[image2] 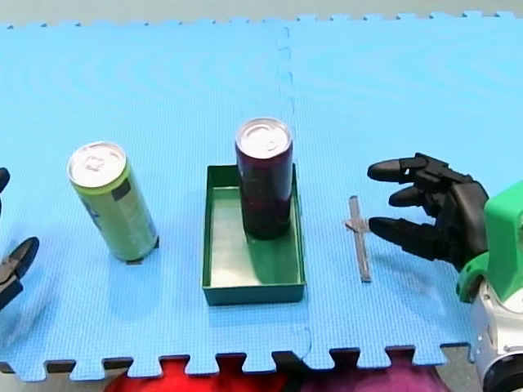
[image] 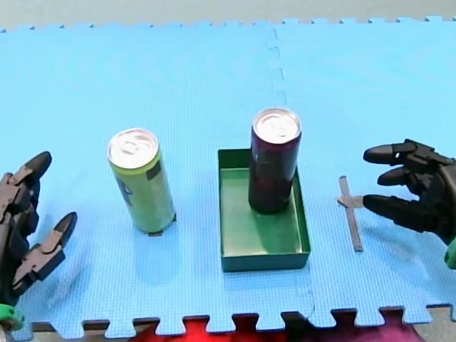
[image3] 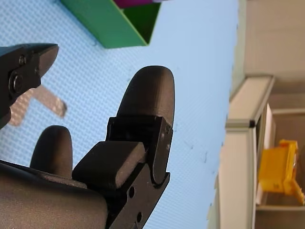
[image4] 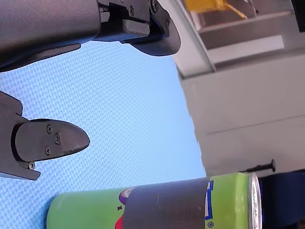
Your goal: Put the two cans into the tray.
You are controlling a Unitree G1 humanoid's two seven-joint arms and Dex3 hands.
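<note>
Setting, as I read it from my console: robot test lab. Evidence: surface of blue interlocking foam mats [image: 178, 78]; grey tape cross [image: 350, 206] stuck on it; pale shelf unit [image3: 248, 105] with a yellow object [image3: 281, 171]; bare grey wall [image4: 248, 105]

Black fingers [image2: 404, 233] (green wrists [image2: 502, 220])

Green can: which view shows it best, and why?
First head view: the green can stands whole, upright, left of the tray. The second head view shows the same nearer its edge; the second wrist view catches part of its side.
</note>
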